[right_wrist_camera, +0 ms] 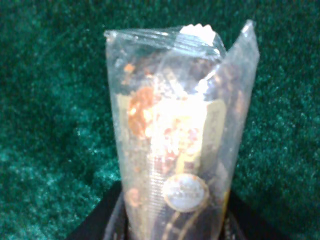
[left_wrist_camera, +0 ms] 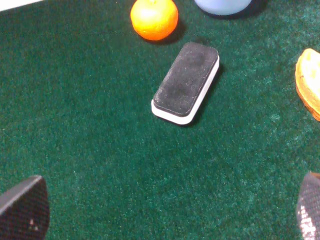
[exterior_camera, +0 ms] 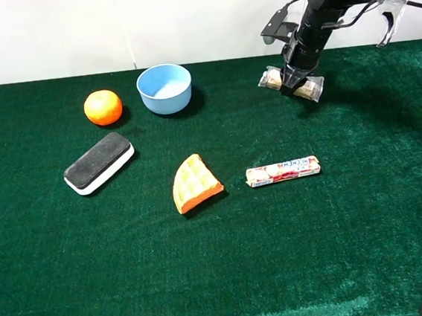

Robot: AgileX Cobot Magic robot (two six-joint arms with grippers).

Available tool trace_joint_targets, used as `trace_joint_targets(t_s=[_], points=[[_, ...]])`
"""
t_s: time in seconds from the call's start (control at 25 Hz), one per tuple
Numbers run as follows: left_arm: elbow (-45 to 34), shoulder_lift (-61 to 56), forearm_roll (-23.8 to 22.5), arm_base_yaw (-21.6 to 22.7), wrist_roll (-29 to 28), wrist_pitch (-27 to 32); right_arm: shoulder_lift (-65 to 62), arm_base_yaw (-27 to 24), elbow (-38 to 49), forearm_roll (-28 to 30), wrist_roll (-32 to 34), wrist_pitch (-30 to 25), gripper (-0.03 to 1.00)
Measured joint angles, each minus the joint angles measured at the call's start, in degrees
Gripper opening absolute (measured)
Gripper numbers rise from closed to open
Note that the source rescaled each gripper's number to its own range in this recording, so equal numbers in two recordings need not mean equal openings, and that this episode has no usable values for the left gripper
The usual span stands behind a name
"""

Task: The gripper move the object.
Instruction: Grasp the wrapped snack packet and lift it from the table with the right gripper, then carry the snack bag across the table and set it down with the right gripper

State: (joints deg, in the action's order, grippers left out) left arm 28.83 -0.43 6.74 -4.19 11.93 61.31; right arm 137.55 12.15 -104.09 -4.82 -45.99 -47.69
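The snack bar (exterior_camera: pixel 310 89) in a crinkly clear wrapper with beige-brown contents lies at the back right of the green table. My right gripper (exterior_camera: pixel 291 83), a black claw, comes down on its middle, and the bar's ends stick out on both sides. In the right wrist view the bar (right_wrist_camera: pixel 175 135) fills the picture, clamped between the fingers at its lower end. I cannot tell whether it is lifted off the cloth. My left gripper (left_wrist_camera: pixel 165 215) is open and empty above the cloth near the eraser; only its fingertips (left_wrist_camera: pixel 22 210) show.
A blue bowl (exterior_camera: pixel 165 88) and an orange (exterior_camera: pixel 103 107) sit at the back left. A black-and-white eraser (exterior_camera: pixel 98 163) lies at the left. An orange waffle wedge (exterior_camera: pixel 194 183) and a pink-white candy stick (exterior_camera: pixel 282 171) lie in the middle. The table's back edge meets a white wall.
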Motion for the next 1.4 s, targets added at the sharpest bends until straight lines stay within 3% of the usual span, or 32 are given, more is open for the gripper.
trace_joint_targets(t_s=[0.2,0.36,0.76,1.04,1.4], points=[[0.0,0.0,0.0,0.0,0.0,0.0,-0.3,0.0,0.0,0.1,0.0,-1.1,0.20],[0.0,0.0,0.0,0.0,0.0,0.0,-1.7,0.0,0.0,0.2,0.0,-1.9,0.00],[0.0,0.0,0.0,0.0,0.0,0.0,-5.7,1.4,-0.7,1.7,1.1,-6.4,0.00],[0.0,0.0,0.0,0.0,0.0,0.0,-10.2,8.1,-0.8,1.9,3.0,-9.0,0.00],[0.0,0.0,0.0,0.0,0.0,0.0,-11.1,20.5,-0.8,1.9,3.8,-10.8,0.00]])
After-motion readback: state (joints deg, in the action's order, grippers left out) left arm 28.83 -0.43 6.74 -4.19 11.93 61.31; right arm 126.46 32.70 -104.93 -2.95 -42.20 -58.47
